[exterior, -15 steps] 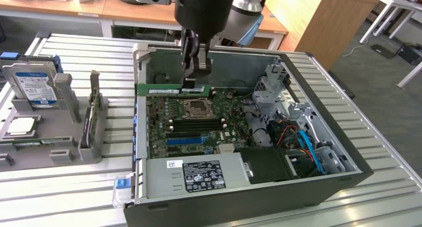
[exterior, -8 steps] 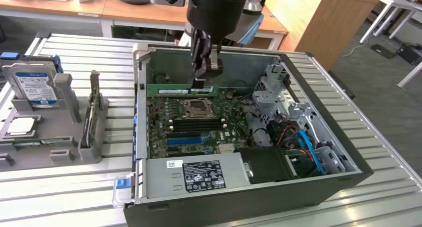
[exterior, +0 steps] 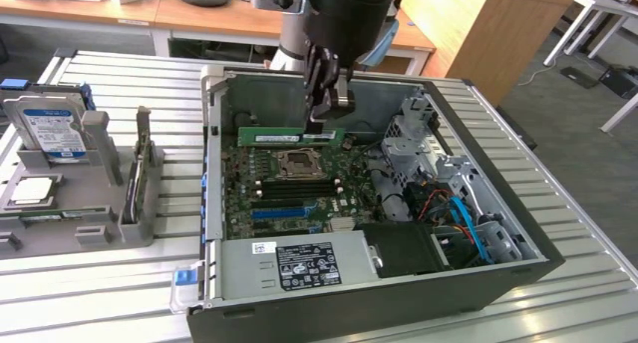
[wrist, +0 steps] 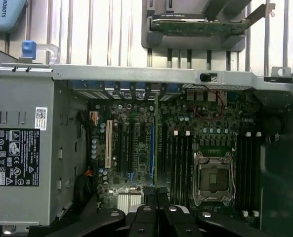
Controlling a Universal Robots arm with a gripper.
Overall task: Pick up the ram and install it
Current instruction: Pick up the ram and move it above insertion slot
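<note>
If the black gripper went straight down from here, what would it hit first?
The black gripper, shut on the long thin green ram stick, points down at the large green motherboard; the stick would probably touch it first; depth is unclear.

A green ram with a white label and a black hand stand out against the dark green motherboard, its blue slot strip, the grey power supply with its black sticker, and the silver-ribbed surface.

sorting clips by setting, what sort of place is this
Likely a robotics lab or workshop for PC assembly: an open computer case with bared motherboard sits on a slatted metal table, a hard drive stands in a grey fixture, wooden desks behind.
</note>
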